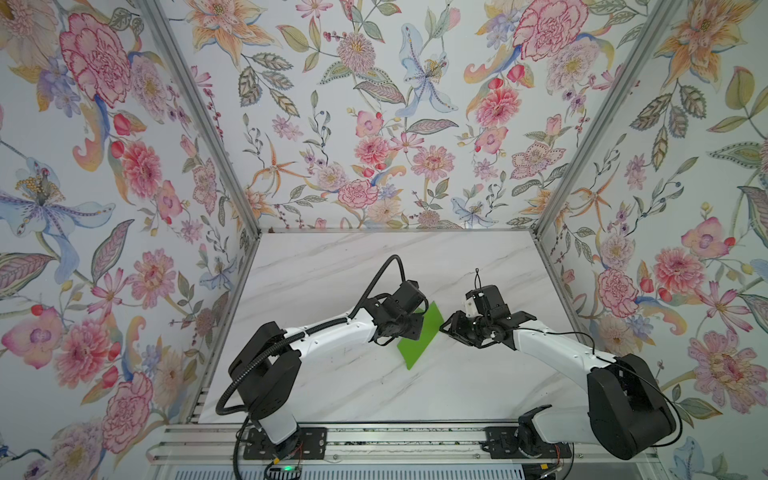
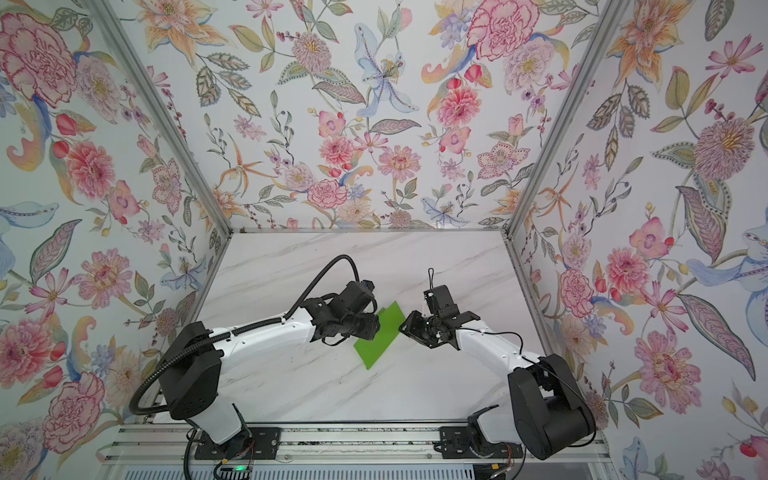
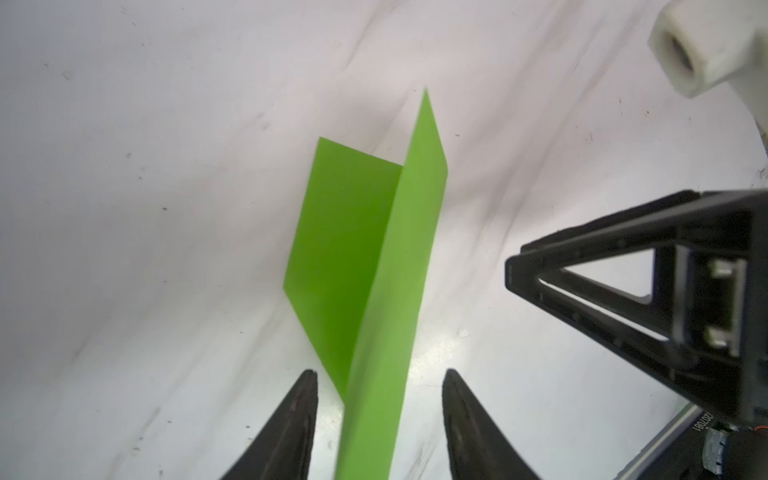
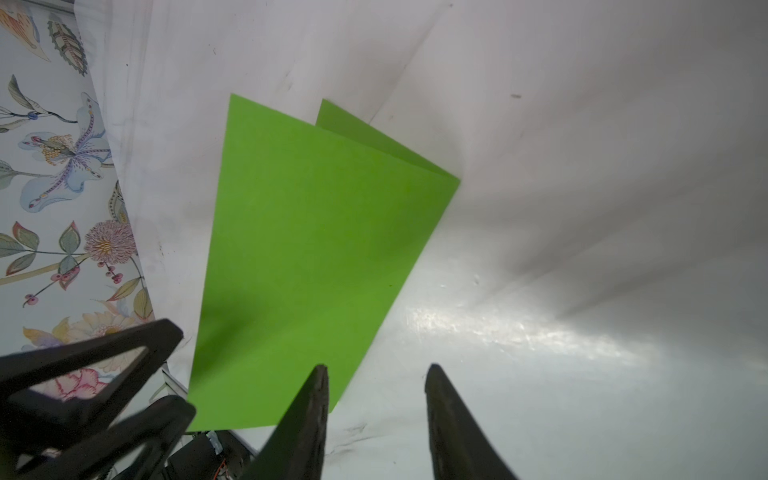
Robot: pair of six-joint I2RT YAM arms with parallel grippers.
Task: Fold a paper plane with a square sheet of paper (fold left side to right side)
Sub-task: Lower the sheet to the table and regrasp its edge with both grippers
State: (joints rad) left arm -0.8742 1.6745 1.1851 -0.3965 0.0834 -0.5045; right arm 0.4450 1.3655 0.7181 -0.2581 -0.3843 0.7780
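Observation:
The square sheet of paper [image 1: 420, 337] [image 2: 380, 338] is bright green and lies near the middle of the marble table, creased along its middle. One half lies flat [image 3: 340, 257] and the other half stands up as a flap [image 3: 399, 291]. My left gripper [image 3: 380, 372] is open, and the flap rises between its fingers without touching either. In both top views this gripper [image 1: 417, 326] [image 2: 375, 326] covers the sheet's left part. My right gripper [image 4: 376, 368] is open over bare table just beside the sheet's [image 4: 316, 249] right edge, with nothing between its fingers [image 1: 444, 328] [image 2: 403, 328].
Floral walls with aluminium corner posts [image 1: 552, 216] close in the white marble table [image 1: 415, 386] on three sides. An aluminium rail [image 1: 395, 444] carrying both arm bases runs along the front edge. The two grippers stand close together, with only the sheet between them.

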